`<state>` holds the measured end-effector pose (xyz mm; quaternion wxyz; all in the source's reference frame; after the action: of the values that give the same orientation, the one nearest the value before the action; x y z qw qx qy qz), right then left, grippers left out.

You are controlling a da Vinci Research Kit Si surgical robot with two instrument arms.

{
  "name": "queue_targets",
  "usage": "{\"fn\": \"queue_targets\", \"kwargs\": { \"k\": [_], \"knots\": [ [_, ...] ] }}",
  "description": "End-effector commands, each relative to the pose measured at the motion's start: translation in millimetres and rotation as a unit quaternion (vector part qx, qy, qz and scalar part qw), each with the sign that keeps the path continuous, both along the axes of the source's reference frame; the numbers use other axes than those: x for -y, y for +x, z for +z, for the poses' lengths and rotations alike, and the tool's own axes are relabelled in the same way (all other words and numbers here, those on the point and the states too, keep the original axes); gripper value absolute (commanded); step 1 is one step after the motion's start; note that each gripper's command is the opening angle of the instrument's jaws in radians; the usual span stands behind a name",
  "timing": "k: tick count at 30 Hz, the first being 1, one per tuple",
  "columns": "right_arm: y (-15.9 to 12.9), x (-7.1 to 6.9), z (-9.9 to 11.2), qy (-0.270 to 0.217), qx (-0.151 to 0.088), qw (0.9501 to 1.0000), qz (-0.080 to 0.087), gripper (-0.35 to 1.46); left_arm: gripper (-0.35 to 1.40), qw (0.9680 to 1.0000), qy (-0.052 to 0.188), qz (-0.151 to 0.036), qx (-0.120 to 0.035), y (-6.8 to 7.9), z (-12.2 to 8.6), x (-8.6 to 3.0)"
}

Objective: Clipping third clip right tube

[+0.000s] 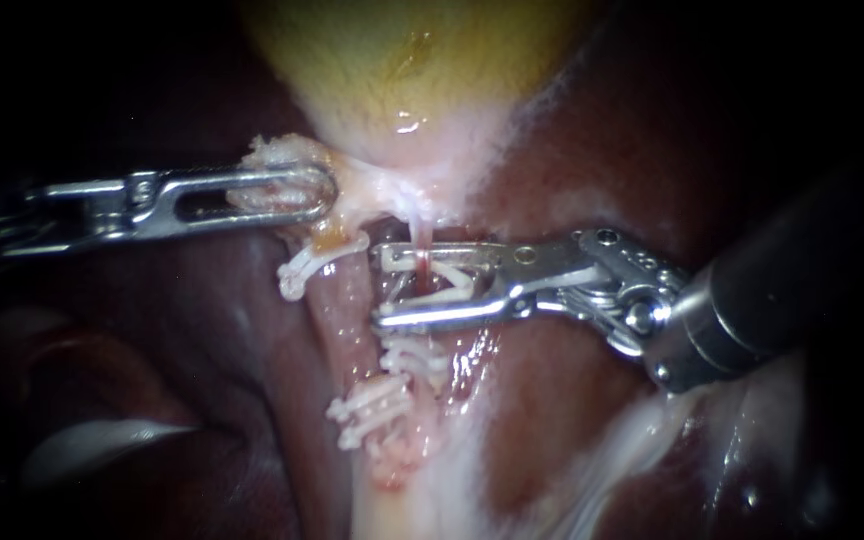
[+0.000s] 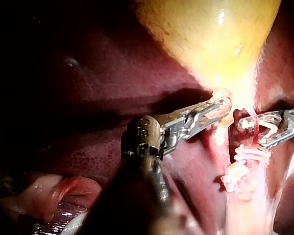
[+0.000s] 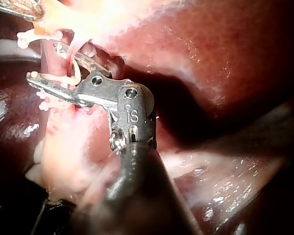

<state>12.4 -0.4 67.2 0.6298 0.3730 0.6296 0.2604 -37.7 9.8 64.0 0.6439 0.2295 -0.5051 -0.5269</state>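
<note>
- dark red liver (image 1: 202,330) fills the background, with the yellow gallbladder (image 1: 402,60) above the working site in the endoscope view.
- left instrument (image 1: 297,192) has its hand clamped on pale tissue at the gallbladder's neck.
- right instrument (image 1: 382,285) grips a loaded clip (image 1: 447,285) in its part-spread hand, straddling the thin right tube (image 1: 420,255) just above two set clips (image 1: 410,355).
- done well, the clip likely sits square across the tube, apart from those below, with both tips past it before closing.
- the tube's far side is hidden by the hand, so whether the tips reach beyond it cannot be told.
</note>
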Motion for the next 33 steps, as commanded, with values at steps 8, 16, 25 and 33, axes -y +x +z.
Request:
{"fn": "queue_targets", "kwargs": {
  "k": [8,16,25,33],
  "knots": [
    [0.0,-0.1,0.0,0.01,0.0,0.9999,0.0,0.44,-0.35,1.0,0.0,0.0,0.0,0.0,0.0,0.0],
    [0.0,-0.1,0.0,0.038,0.016,0.9991,0.013,0.17,-0.35,1.0,0.0,0.0,0.0,0.0,0.0,0.0],
    [-1.2,-0.3,0.5,0.072,0.034,0.9964,0.028,-0.35,-0.35,1.0,0.0,0.0,0.0,0.0,0.1,0.1],
    [-1.6,-0.2,0.8,0.072,0.051,0.9959,0.021,-0.35,-0.35,1.0,0.0,0.0,0.0,0.0,0.0,0.1]
  ]
}}
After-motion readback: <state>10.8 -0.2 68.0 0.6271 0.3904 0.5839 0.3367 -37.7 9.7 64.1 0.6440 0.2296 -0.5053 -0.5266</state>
